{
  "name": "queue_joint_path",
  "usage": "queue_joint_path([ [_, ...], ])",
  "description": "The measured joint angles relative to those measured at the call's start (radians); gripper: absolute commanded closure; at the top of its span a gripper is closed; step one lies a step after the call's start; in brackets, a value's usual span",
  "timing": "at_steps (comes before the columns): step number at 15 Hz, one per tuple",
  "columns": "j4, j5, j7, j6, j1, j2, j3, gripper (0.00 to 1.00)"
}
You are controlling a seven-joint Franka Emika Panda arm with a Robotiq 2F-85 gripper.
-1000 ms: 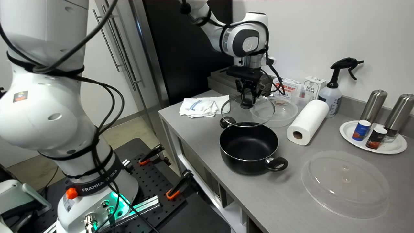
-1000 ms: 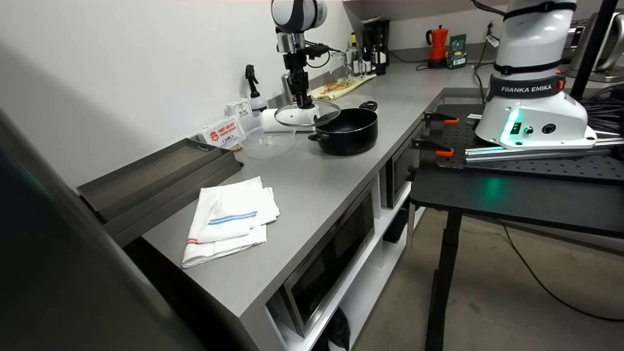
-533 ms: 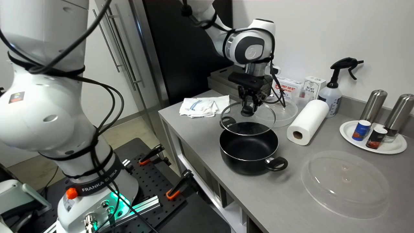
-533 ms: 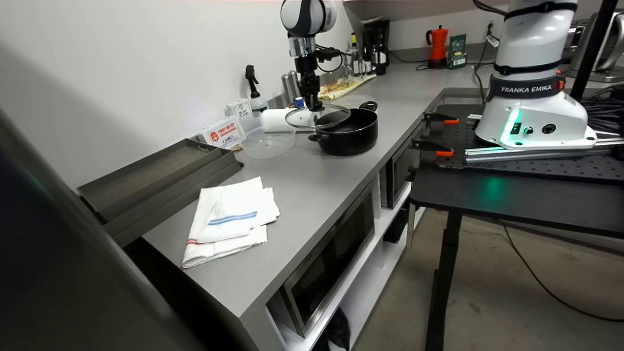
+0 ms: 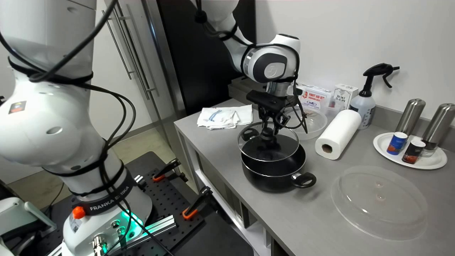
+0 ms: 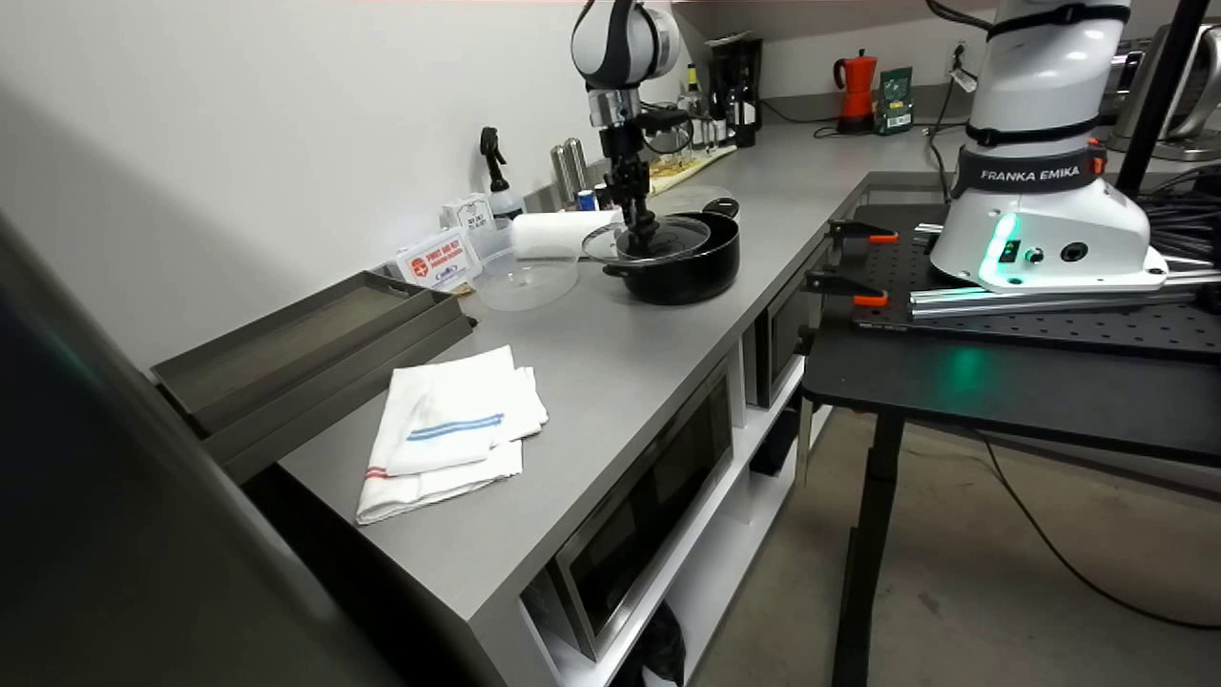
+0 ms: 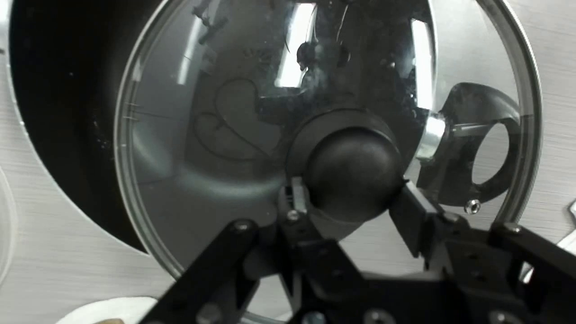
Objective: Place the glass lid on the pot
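— Looking first at the gripper [image 7: 353, 193]: spread wide, or holding something?

— Holding the glass lid [image 5: 272, 148] by its dark knob [image 7: 355, 173]. Closed in on it from both sides, with the fingers [image 7: 299, 198] parted just enough to fit it between them.

— Held over what, and how squarely?

— Over the pot [image 5: 265, 182], close to level but off-centre. Covers one part of the mouth and juts out past the rim, above one side handle [image 6: 618, 272]. Leaves the rest of the dark interior uncovered, and the opposite handle [image 5: 299, 182] too.

— Touching the rim anywhere?

— Cannot tell from these angles.

— Seeing what from the wrist?

— In the wrist view, looking down on the lid's metal edge, on bright reflections in the glass, and through the glass on that same side handle. Off to the left, past the edge, showing a broad curve of bare black pot.

— Noting anything else on the counter [image 5: 220, 142]?

— Yes. Near the pot, see a white paper roll [image 5: 337, 134] lying on its side and a clear container [image 6: 525, 288]. In an exterior view, see a larger clear disc [image 5: 380, 213] lying flat, well apart from the lid. Near the wall, see a first-aid box [image 6: 437, 260] and a spray bottle [image 5: 365, 106].

— And past the paper roll?

— See a white plate [image 5: 432, 162] bearing two small jars [image 5: 397, 143], with metal cylinders [image 5: 410, 115] just behind. Toward the counter's end, see a folded white cloth [image 6: 453, 429] with blue and red stripes.
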Motion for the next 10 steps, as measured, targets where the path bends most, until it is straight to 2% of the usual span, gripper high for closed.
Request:
queue_joint_path([
  [10,-0.047,0.009,0.000,0.003,-0.036,-0.049,-0.044,0.77],
])
